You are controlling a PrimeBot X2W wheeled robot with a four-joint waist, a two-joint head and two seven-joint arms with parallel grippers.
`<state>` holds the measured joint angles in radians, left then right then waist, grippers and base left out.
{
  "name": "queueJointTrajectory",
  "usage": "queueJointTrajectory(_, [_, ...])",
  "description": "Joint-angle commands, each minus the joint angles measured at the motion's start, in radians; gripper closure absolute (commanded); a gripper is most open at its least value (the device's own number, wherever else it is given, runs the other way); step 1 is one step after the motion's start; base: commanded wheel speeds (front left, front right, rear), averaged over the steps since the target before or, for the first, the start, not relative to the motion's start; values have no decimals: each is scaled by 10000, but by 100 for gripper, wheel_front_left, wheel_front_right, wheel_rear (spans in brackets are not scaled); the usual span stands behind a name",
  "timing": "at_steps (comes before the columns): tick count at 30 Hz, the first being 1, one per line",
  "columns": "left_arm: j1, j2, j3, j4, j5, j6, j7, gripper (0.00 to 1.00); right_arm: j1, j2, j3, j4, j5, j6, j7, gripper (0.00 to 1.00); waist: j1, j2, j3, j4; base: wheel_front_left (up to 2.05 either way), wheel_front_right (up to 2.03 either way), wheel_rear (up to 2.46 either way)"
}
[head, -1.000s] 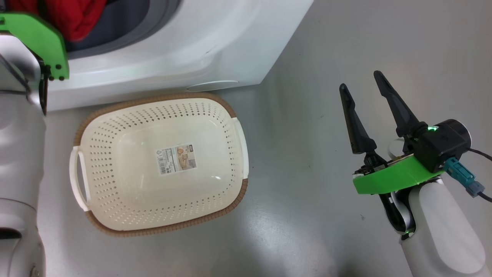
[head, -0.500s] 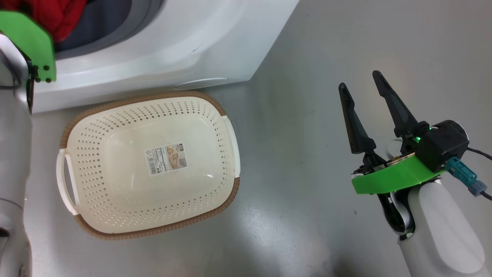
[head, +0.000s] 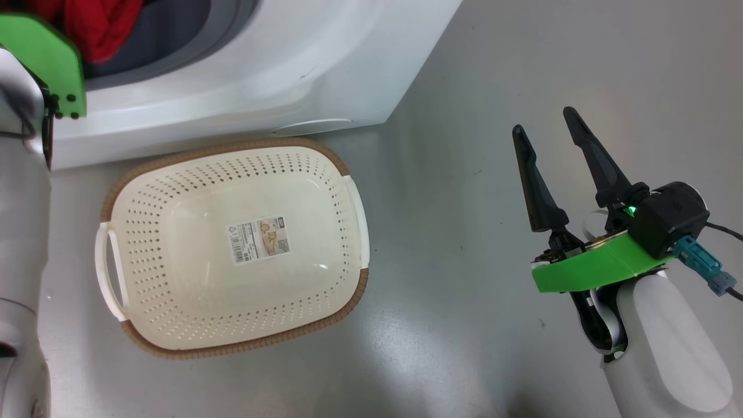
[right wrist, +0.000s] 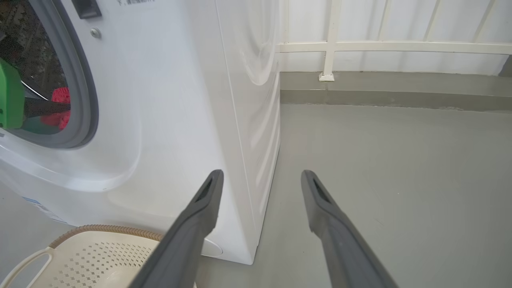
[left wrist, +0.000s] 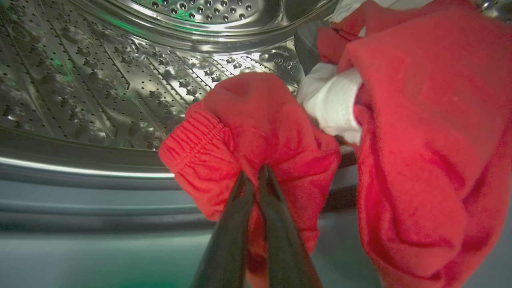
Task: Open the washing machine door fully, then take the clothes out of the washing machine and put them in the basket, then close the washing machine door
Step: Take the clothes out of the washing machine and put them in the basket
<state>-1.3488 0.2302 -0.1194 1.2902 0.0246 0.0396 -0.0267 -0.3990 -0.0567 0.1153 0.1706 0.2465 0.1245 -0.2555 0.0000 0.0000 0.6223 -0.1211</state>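
Red clothes pinched tight by the left claw at the drum; right claw spread wide.

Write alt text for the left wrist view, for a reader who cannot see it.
The left gripper, its two dark fingers together, is shut on a fold of the red clothes at the mouth of a perforated steel drum. More red fabric, with a white part, hangs at the right.
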Motion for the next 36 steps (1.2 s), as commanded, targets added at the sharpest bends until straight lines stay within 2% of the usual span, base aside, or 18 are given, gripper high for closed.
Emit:
queueJointTrajectory(1, [81, 387, 174, -274, -233, 73, -223, 100, 22, 63, 198, -188, 25, 62, -63, 0, 0, 0, -34, 39, 0, 0, 0])
queueJointTrajectory(5, [217, 320, 421, -413, -610, 22, -891, 100, 14, 64, 176, -133, -5, 62, -63, 0, 0, 0, -112, 113, 0, 0, 0])
queueJointTrajectory(11, [471, 144, 750, -711, -1174, -307, -1882, 100, 41, 64, 116, -99, -72, 62, -63, 0, 0, 0, -287, 281, 0, 0, 0])
queueJointTrajectory(18, [1130, 67, 1069, -1577, -1702, -744, -2327, 100, 85, 64, 86, -68, -151, 62, -63, 0, 0, 0, -597, 445, 0, 0, 0])
queueJointTrajectory(26, [2902, -34, 1730, -4582, -2069, -724, -2347, 100, 192, 64, 52, -2, -320, 62, -63, 0, 0, 0, -1027, 590, 0, 0, 0])
queueJointTrajectory(36, [4994, -562, 2569, -6996, -2267, -1024, -2349, 100, 423, 64, 39, 133, -633, 62, -63, 0, 0, 0, -1820, 721, 0, 0, 0])
